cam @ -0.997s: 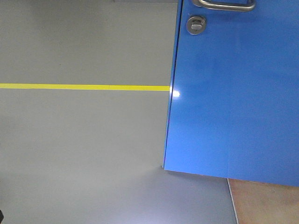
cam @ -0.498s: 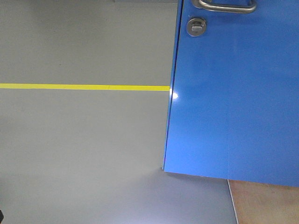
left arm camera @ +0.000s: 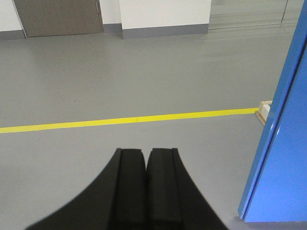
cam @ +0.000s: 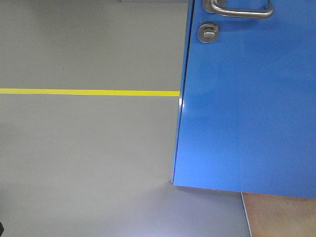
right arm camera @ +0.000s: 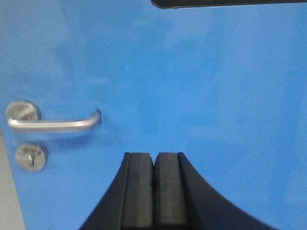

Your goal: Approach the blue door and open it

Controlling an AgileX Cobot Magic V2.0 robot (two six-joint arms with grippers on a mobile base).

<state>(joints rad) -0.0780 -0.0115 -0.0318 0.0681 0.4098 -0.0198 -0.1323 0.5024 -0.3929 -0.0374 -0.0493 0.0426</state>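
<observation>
The blue door (cam: 247,108) fills the right of the front view, its free edge running down the middle and its bottom corner off the grey floor. Its silver lever handle (cam: 242,10) and round lock (cam: 208,33) sit at the top. In the right wrist view the blue door (right arm camera: 192,81) fills the frame, with the lever handle (right arm camera: 53,123) and lock (right arm camera: 30,156) at the left. My right gripper (right arm camera: 153,155) is shut and empty, pointing at the bare panel right of the handle. My left gripper (left arm camera: 146,151) is shut and empty over the floor, left of the door's edge (left arm camera: 276,129).
A yellow floor line (cam: 89,92) crosses the grey floor up to the door's edge. Brown floor (cam: 281,215) shows under the door at lower right. In the left wrist view a white wall (left arm camera: 165,14), a grey door (left arm camera: 57,17) and a pale block (left arm camera: 265,109) lie beyond.
The handle and lock have slid slightly down and right in the front view, and the bright glare spot on the door's edge has faded. The floor line has not shifted.
</observation>
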